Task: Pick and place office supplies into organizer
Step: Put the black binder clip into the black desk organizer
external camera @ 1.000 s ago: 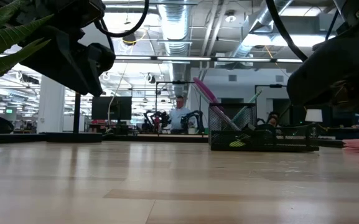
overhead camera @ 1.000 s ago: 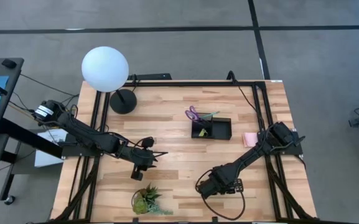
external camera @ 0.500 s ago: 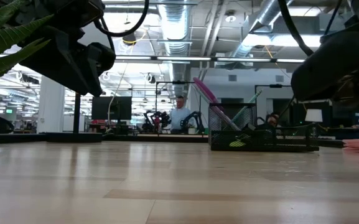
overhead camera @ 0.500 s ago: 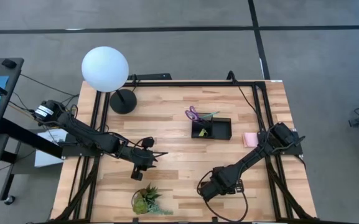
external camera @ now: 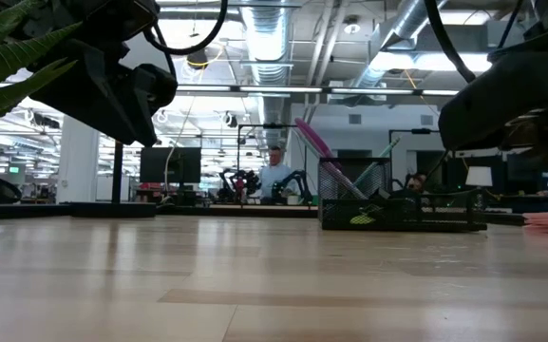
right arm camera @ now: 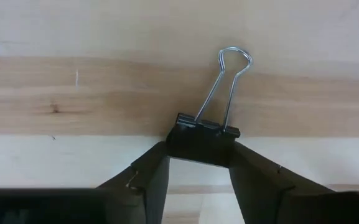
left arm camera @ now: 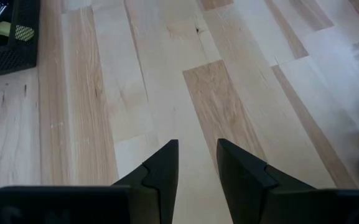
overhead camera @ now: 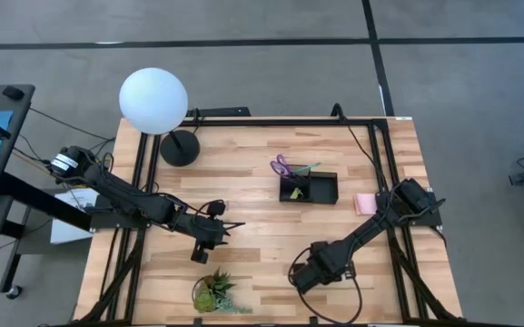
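The right gripper is sitting low over the light wooden plank tabletop, well in front of the small black mesh desk organizer, toward the tabletop's near edge. In the right wrist view its two dark fingers are pinching a small black binder clip with silver wire handles by the clip's black body, one finger touching each side, with the wire loops pointing away from the gripper. Whether the clip is lifted or resting on the wood is hard to tell.

The organizer is holding the purple-handled scissors, which are sticking up out of its taller compartment, plus a bit of yellow inside. A pink square sticky-note pad is lying on the tabletop just right of the organizer.

The left gripper is hanging over bare wood well left and in front of the organizer, fingers a narrow gap apart and holding nothing. A small green spiky plant is sitting near the front edge, and a black-based lamp with a white globe is standing far left of the organizer.
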Motion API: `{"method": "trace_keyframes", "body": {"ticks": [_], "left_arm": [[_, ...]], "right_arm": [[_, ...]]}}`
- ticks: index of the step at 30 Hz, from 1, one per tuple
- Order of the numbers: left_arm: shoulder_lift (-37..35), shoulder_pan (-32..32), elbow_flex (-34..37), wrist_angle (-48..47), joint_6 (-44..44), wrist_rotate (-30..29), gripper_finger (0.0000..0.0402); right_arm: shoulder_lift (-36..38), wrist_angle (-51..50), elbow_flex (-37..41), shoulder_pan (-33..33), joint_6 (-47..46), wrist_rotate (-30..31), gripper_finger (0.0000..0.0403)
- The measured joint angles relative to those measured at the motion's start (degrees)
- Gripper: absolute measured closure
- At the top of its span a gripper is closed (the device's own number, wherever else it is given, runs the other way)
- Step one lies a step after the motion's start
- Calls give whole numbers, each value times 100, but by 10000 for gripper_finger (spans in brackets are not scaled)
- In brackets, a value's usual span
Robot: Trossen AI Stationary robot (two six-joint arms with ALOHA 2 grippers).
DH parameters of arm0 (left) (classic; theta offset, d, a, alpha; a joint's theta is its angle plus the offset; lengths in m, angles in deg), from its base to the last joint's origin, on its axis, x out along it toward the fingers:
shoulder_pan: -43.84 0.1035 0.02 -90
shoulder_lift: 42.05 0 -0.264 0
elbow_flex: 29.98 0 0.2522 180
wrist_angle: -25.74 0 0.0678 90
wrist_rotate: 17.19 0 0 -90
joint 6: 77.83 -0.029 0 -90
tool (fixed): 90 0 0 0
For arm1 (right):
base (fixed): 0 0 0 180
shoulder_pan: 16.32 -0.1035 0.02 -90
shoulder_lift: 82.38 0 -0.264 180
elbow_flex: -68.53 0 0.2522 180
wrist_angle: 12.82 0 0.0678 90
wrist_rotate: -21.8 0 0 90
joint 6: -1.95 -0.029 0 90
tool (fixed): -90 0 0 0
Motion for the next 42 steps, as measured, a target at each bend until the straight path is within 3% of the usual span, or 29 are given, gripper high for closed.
{"method": "trace_keyframes", "body": {"ticks": [8, 16, 25, 33, 38, 42], "left_arm": [[0, 0, 1, 0, -18, -2, 297], [0, 2, -1, 2, 51, -7, 297], [-2, 2, -1, -4, 85, -13, 297], [-2, 2, -1, -31, 87, -11, 297], [-2, 2, -1, -211, 89, -12, 297], [-2, 2, 0, -394, 181, -19, 297]], "right_arm": [[102, -177, 17, 84, 235, 665, 270], [435, -473, 45, 502, 645, 2349, 251], [730, -439, 26, 1556, 1847, 3644, 266], [719, 297, 18, 2382, 3092, 3835, 252], [719, 352, 17, 2680, 3385, 4104, 268], [719, 354, 13, 2821, 3608, 4017, 256]]}}
